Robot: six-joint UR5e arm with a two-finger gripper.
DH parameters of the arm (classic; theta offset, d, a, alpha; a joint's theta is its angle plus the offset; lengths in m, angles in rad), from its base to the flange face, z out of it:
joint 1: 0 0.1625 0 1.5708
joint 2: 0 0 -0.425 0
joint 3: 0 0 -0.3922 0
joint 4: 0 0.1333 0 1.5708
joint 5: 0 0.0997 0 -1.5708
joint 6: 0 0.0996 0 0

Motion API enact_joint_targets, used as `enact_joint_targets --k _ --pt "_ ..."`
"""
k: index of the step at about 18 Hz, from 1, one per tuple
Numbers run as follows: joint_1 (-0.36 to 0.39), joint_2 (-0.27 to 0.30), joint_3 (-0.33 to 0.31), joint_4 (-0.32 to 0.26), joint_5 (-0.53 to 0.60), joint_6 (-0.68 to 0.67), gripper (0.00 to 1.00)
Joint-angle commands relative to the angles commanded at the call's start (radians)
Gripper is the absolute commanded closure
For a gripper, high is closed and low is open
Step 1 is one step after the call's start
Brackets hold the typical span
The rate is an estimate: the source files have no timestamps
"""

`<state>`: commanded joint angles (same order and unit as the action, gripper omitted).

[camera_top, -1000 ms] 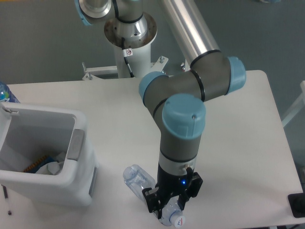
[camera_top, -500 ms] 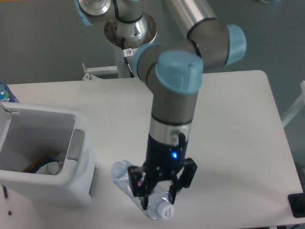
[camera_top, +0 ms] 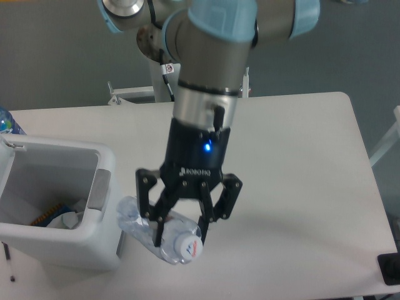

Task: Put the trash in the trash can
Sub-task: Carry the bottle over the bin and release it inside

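One table, one trash can, one gripper, two bottles.
On the white table point(camera_top: 312, 162), the trash can point(camera_top: 103, 215) stands at the left; the gripper point(camera_top: 180, 232) has its fingers clamped on the crushed bottle point(camera_top: 164, 236), just right of the can.

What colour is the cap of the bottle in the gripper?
White, with a small red-blue mark; the cap shows clearly in the fixed camera view.

A white desk point(camera_top: 300, 187) with rounded corners fills most of the view over a grey floor point(camera_top: 50, 56). At nine o'clock, a blue-tinted bottle point(camera_top: 7, 122) peeks in at the desk's edge. At four o'clock, a small black object point(camera_top: 390, 269) sits at the frame's edge.
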<state>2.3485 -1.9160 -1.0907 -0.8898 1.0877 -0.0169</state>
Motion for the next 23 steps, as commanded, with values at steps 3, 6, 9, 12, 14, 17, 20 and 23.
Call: enact_joint_targets --k 3,6,9,12,14,17,20,23 --pt "-0.032 0.012 -0.009 0.002 -0.02 -0.002 0.44" --pt "-0.075 0.015 -0.029 0.005 -0.02 0.002 0.44" --pt "-0.13 0.014 -0.04 0.009 -0.02 0.005 0.44" --pt "-0.176 0.026 -0.087 0.012 -0.019 0.046 0.43" --pt "-0.199 0.032 -0.123 0.021 -0.019 0.106 0.43" --pt "-0.213 0.051 -0.185 0.069 -0.017 0.172 0.43" --pt "-0.216 0.06 -0.233 0.1 -0.017 0.261 0.43" --pt "-0.227 0.061 -0.256 0.104 -0.012 0.279 0.43"
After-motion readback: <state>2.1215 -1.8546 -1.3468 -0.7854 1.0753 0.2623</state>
